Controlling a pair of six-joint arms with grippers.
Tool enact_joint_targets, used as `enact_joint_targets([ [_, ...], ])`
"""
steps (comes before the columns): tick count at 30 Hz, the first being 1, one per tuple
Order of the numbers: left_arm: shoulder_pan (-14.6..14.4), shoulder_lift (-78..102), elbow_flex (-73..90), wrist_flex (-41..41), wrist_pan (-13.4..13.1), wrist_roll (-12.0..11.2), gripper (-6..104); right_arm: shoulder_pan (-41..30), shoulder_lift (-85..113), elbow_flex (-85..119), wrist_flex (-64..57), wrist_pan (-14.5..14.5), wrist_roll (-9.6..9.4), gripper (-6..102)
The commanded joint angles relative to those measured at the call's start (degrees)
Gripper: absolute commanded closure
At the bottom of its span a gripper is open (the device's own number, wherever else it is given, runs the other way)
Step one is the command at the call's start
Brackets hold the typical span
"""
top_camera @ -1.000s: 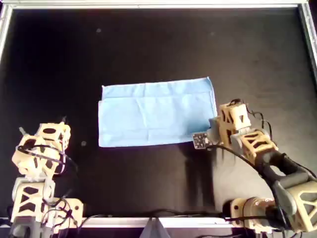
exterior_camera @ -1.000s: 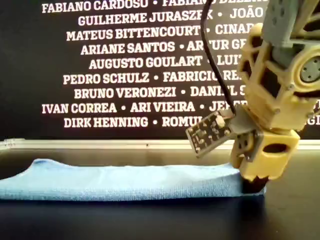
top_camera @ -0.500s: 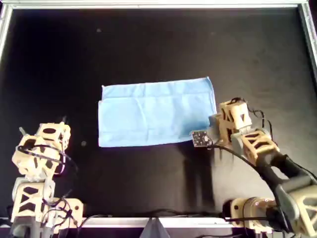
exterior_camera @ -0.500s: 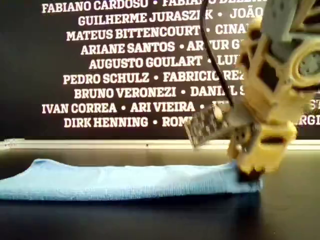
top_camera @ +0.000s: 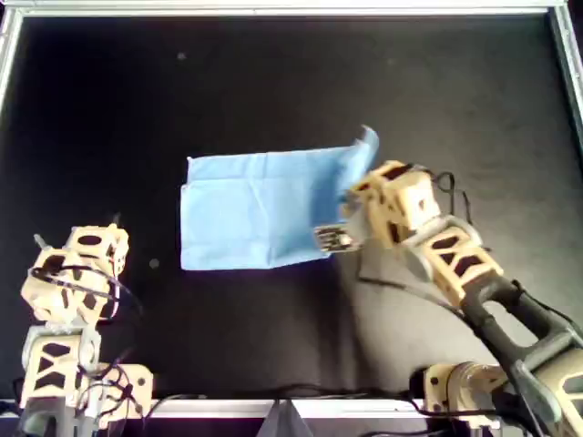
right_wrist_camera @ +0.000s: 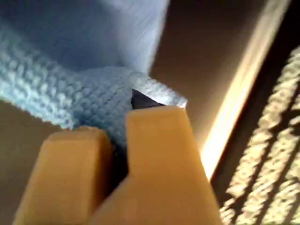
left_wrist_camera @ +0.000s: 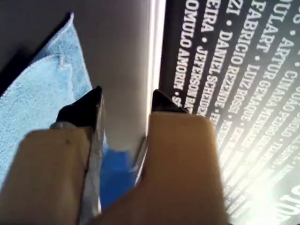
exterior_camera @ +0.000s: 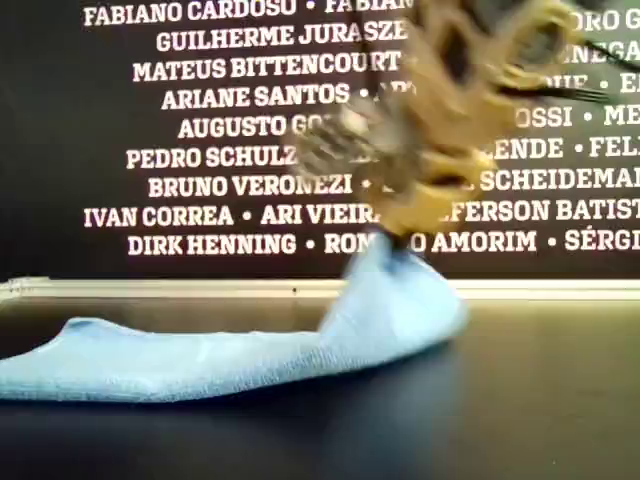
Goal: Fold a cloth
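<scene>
Cloth [top_camera: 260, 211] lies mid-frame on the black table [top_camera: 273, 82] in the overhead view, its right edge lifted by the right gripper [top_camera: 357, 196]; the left gripper [top_camera: 77, 273] idles at lower left. The exterior view shows that edge raised, blurred. Left wrist view: jaws parted, holding nothing. Right wrist view: jaws clamped on a cloth corner. Best carry it low and straight across, aligning the edges.

soft woven cloth [top_camera: 260, 209], matt black table [top_camera: 273, 82]
</scene>
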State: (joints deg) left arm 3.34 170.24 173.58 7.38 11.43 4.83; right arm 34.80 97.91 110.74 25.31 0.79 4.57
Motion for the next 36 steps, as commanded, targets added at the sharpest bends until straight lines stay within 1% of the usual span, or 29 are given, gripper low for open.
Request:
enact_joint_targets([
  [1, 1.2, 0.1, -0.4, -0.4, 0.0, 0.2, 63, 4.1, 1.7, -7.5, -1.4, 0.3, 0.09, 96],
  [4, 1.2, 0.1, -0.4, -0.4, -0.1, 0.2, 63, 6.4, -3.3, -11.4, -1.4, 0.2, 0.09, 96],
  [6, 1.3, 0.1, -0.4, -0.4, -0.4, 0.2, 63, 7.9, -7.4, -14.6, -1.4, -0.6, 0.09, 96],
  [17, 1.5, 0.0, -0.4, -0.4, -0.4, 0.2, 63, 14.9, -23.1, -33.4, -1.4, -0.7, 0.09, 96],
  [21, 1.5, 0.0, -0.4, -0.4, -0.4, 0.2, 63, 17.4, -28.1, -39.1, -1.4, -0.3, -0.62, 96],
  [23, 1.5, 0.0, -0.4, -0.4, -0.4, 0.2, 63, 18.3, -30.8, -41.7, -1.4, -0.7, -0.7, 96],
  [30, 1.5, 0.0, -0.4, -0.4, -0.4, 0.2, 63, 21.2, -38.4, -51.7, -1.4, -0.7, -0.79, 96],
  [36, 1.4, 0.0, -0.4, -0.4, -0.4, 0.2, 63, 21.8, -43.6, -58.6, -1.4, -0.7, -0.79, 96],
])
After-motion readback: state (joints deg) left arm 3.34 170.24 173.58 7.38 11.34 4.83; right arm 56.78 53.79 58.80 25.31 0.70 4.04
